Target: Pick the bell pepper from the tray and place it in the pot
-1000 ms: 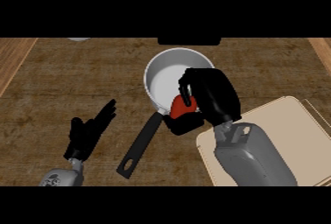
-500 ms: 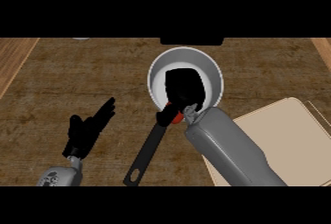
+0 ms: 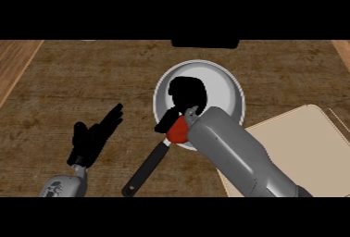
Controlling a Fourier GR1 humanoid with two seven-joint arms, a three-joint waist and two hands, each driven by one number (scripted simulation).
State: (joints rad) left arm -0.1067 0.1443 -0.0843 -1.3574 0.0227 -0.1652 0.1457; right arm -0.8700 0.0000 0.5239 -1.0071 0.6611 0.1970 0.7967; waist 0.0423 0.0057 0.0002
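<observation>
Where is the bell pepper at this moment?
In the head view, the bell pepper is central, at the near rim of the pot, by its handle, partly hidden by the right forearm.

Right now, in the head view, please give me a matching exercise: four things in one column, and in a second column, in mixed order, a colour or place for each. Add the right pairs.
Things:
1. bell pepper
2. tray
3. left hand
4. pot

Descriptions:
A. white inside, with a long black handle
B. open, at the view's left
C. red, by the pot's near rim
D. beige, at the view's right

Pairs: 1-C, 2-D, 3-B, 4-A.
</observation>
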